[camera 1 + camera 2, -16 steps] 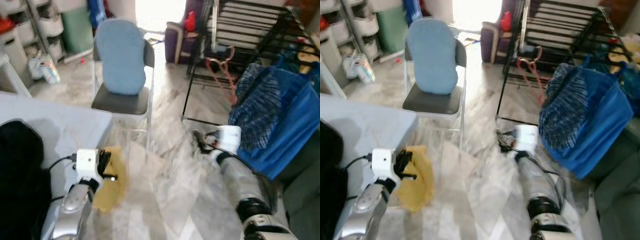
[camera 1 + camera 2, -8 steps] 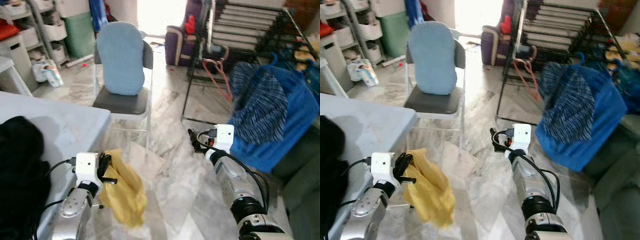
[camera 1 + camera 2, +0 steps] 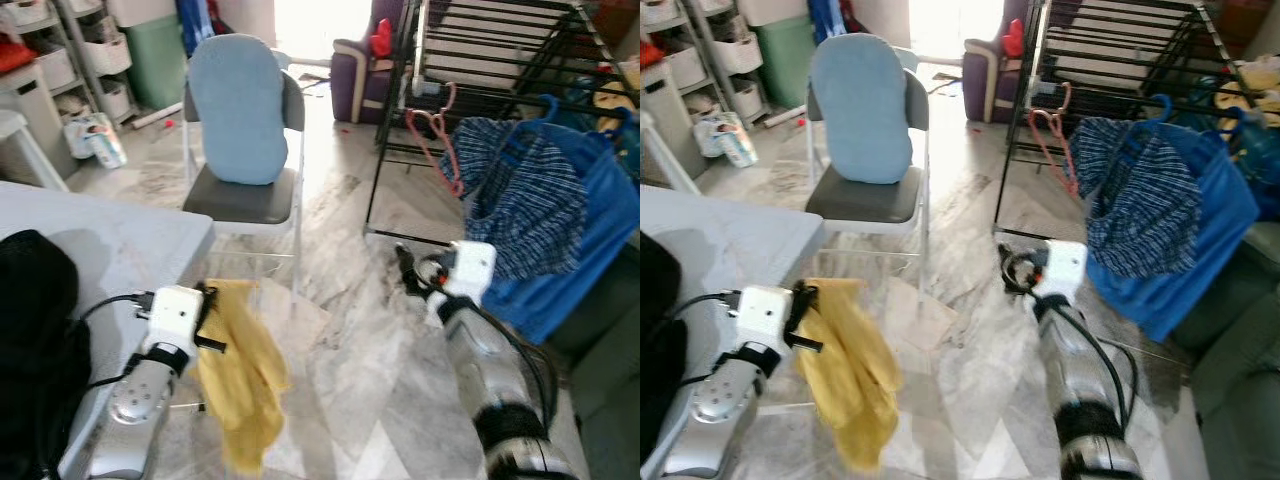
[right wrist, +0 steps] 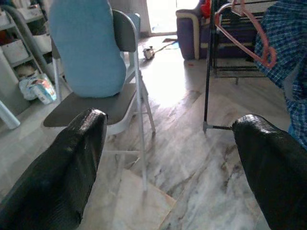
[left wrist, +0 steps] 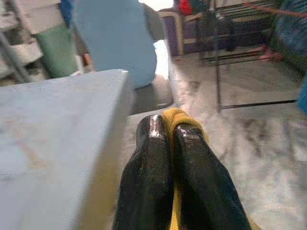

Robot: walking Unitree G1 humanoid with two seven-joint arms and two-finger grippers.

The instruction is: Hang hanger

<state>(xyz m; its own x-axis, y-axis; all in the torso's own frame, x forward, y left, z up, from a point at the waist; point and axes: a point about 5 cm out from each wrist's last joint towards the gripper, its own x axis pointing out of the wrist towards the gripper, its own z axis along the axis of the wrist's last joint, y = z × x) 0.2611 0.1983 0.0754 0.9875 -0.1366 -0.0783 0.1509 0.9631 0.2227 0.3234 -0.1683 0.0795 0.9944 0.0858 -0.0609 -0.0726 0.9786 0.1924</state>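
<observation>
My left gripper [image 3: 206,312] is shut on the top edge of a yellow cloth [image 3: 241,380], which hangs down long beside the grey table [image 3: 120,250]. In the left wrist view the cloth [image 5: 175,118] is pinched between the two black fingers. My right gripper [image 3: 405,268] is open and holds nothing, stretched forward over the marble floor toward the black drying rack [image 3: 500,50]. A pink hanger [image 3: 436,135] hangs on that rack. A blue hanger [image 3: 546,106] on the rack carries a blue plaid shirt [image 3: 520,195].
A folding chair [image 3: 245,195] with a light blue cushion [image 3: 237,110] stands ahead at the left. A black garment [image 3: 35,330] lies on the table. A large blue cloth [image 3: 600,230] drapes at the right. Shelves with bins line the back left.
The yellow cloth, bunched by the left gripper before, now hangs down at full length. The right gripper has shifted slightly right. The view itself has shifted.
</observation>
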